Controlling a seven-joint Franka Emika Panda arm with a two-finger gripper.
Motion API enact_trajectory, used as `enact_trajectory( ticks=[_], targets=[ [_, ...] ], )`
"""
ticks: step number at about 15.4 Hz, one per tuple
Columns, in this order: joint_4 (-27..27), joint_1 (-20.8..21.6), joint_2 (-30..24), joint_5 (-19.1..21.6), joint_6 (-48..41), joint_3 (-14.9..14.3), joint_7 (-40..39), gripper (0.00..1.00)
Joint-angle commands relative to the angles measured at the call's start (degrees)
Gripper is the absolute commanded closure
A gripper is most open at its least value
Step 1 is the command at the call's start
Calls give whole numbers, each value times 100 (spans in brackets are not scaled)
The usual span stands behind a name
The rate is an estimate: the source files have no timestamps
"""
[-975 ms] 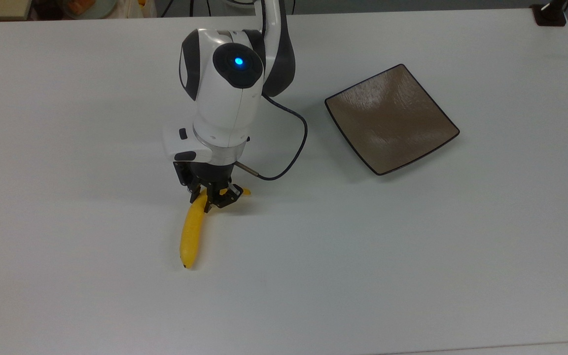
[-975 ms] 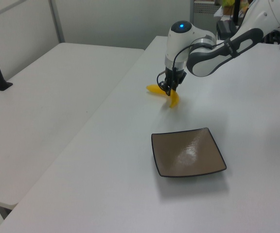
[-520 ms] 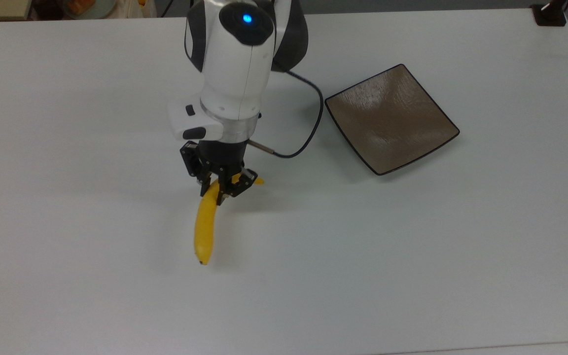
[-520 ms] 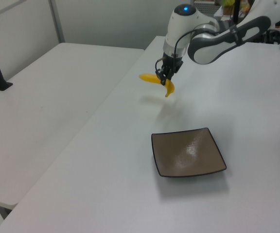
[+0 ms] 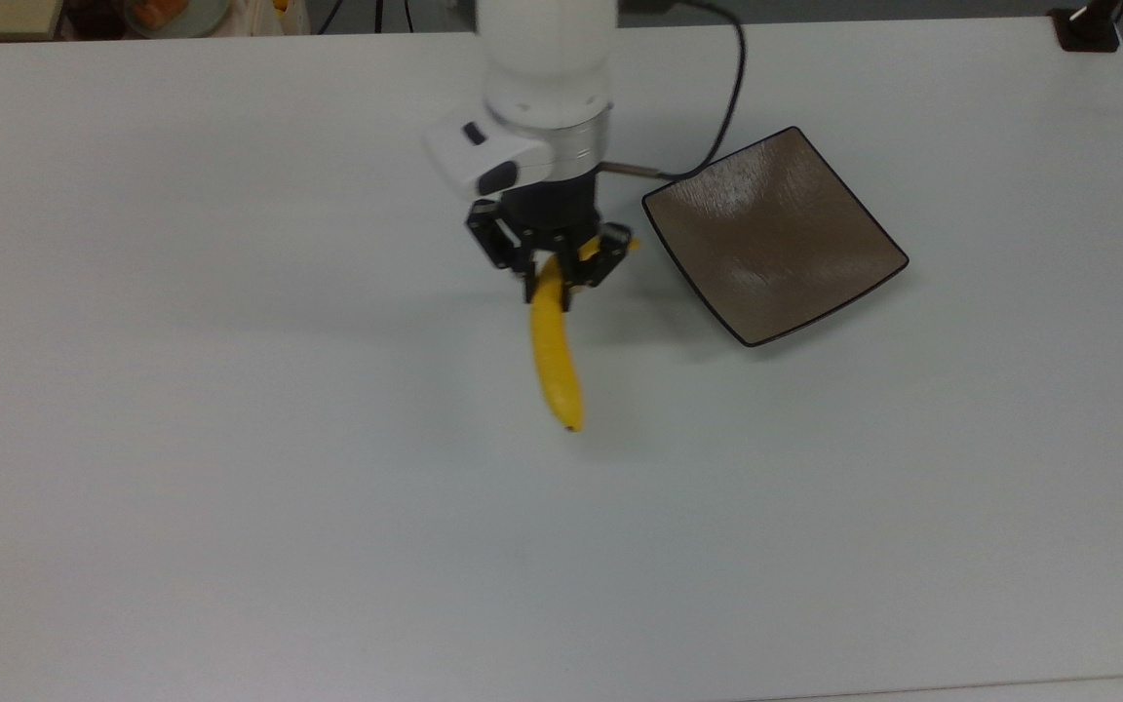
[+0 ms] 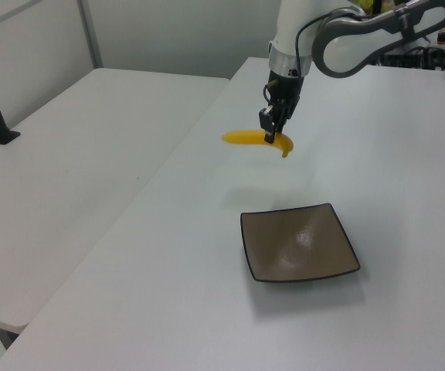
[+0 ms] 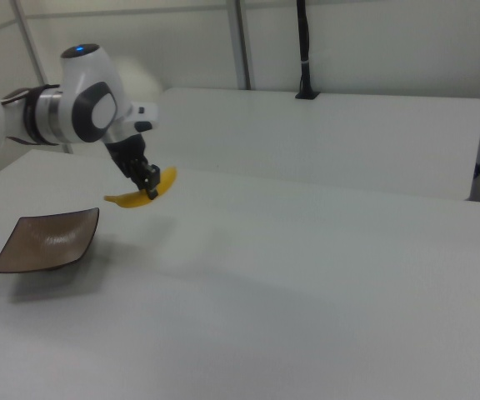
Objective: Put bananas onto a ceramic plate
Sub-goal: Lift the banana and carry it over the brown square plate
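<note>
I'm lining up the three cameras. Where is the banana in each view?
Top view: banana centre, left of the plate.
Left view: banana upper centre, beyond the plate.
Right view: banana left, right of the plate.
Shared landmark: the plate.

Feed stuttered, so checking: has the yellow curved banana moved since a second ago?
Yes. The yellow curved banana, shut in the gripper, has shifted toward the top view's right, nearer the square brown-grey ceramic plate.
</note>
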Motion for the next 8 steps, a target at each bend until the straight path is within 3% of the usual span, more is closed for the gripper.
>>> enact_trajectory(
  ticks=[1,4,8],
  targets=[
    [-418,210,-455,308,-69,167,-177,82],
    [-717,316,-736,379,-87,430,-142,81],
    [-884,483,-711,371,-122,782,-28,80]
  ],
)
